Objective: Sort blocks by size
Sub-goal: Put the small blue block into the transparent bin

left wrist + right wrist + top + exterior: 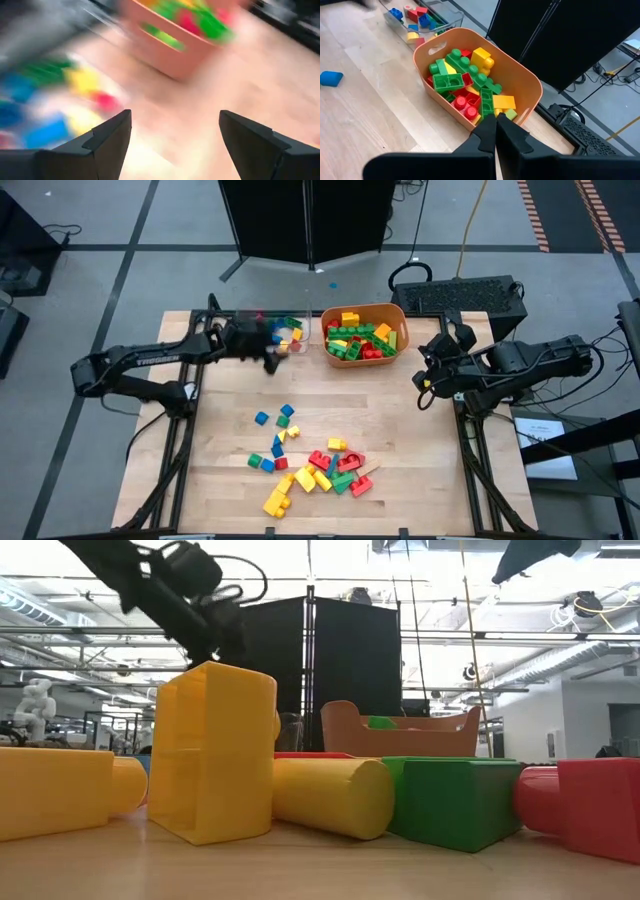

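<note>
Two arms at a wooden table. Left gripper sits at the table's far edge, just beside the clear tray, its fingers spread apart with nothing between them; in the left wrist view only blurred table and coloured smears lie past them. Right gripper waits over the table's right edge, near the orange tub, fingers pressed together, nothing gripped.

Blocks lie loose in a scatter on the near-centre of the table: yellow, red, green and blue mixed, with the bigger yellow and red bricks toward the near edge and a few small blue cubes farther back. The orange tub, at the far edge right of the tray, is filled with larger green, red and yellow studded bricks. The clear tray holds small pieces in blue, red, yellow and green.

Low view: a tall yellow block up close, tilted, with a yellow cylinder-like piece, a green block and a red block beside it, tub behind. Left arm comes in from above.
</note>
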Controlling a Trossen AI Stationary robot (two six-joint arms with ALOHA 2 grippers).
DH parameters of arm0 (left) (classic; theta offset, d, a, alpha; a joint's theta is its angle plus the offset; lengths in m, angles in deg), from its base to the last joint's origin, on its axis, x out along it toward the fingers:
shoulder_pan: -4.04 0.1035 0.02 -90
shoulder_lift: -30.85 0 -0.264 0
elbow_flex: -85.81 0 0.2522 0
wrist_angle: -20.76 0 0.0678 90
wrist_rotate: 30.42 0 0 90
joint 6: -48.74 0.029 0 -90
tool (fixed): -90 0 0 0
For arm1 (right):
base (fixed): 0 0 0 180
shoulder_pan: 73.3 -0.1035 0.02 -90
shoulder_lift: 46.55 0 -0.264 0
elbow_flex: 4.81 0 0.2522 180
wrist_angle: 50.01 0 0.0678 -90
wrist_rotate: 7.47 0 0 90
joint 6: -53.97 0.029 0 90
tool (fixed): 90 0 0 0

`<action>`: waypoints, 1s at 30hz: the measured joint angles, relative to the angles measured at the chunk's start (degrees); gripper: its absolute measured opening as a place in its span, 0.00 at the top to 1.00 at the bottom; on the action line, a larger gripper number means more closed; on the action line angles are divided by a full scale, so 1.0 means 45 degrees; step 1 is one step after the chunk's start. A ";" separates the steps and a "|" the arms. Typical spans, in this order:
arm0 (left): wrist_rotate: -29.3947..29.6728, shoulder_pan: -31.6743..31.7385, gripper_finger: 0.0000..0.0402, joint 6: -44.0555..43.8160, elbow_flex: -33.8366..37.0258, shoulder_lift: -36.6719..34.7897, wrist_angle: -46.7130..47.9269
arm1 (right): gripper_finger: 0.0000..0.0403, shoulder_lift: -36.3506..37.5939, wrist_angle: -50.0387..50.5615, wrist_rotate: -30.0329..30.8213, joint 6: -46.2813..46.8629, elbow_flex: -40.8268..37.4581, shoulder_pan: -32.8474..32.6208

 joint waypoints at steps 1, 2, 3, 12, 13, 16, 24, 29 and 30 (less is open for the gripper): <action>-0.0318 -0.0434 0.25 -0.0387 0.0000 -0.0181 0.0471 | 0.99 0.0000 0.0009 0.0000 -0.0004 0.0000 0.0000; -0.0361 -0.0916 0.25 -0.0778 -0.0002 -0.0342 0.1082 | 0.99 0.0000 0.0006 -0.0004 -0.0005 0.0000 0.0000; -0.0302 -0.1437 0.25 -0.1141 0.0051 -0.0497 0.1744 | 0.99 0.0000 0.0010 -0.0001 -0.0001 0.0000 0.0000; 0.7041 -0.7813 0.24 -0.8410 0.2039 -0.0918 0.2596 | 0.99 0.0000 0.0022 0.0000 -0.0265 0.0000 0.0000; 0.7959 -0.8414 0.24 -0.9185 0.2136 -0.0877 0.2594 | 0.99 0.0000 0.0025 0.0000 -0.0341 0.0000 0.0000; 0.9430 -0.9858 0.24 -1.0887 0.2286 -0.0710 0.2694 | 0.99 0.0000 0.0025 0.0000 -0.0609 0.0000 0.0000; 0.9951 -1.1730 0.24 -1.4409 0.2438 0.1527 0.2871 | 0.99 0.0000 0.0025 0.0000 -0.0627 -0.0005 0.0000; 0.9951 -1.2237 0.24 -1.5788 0.2438 0.3055 0.2829 | 0.99 0.0000 0.0025 -0.0002 -0.0610 -0.0005 0.0000; 0.9951 -1.2303 0.24 -1.6023 0.2438 0.3355 0.2836 | 0.99 0.0000 0.0025 0.0000 -0.0605 -0.0005 0.0000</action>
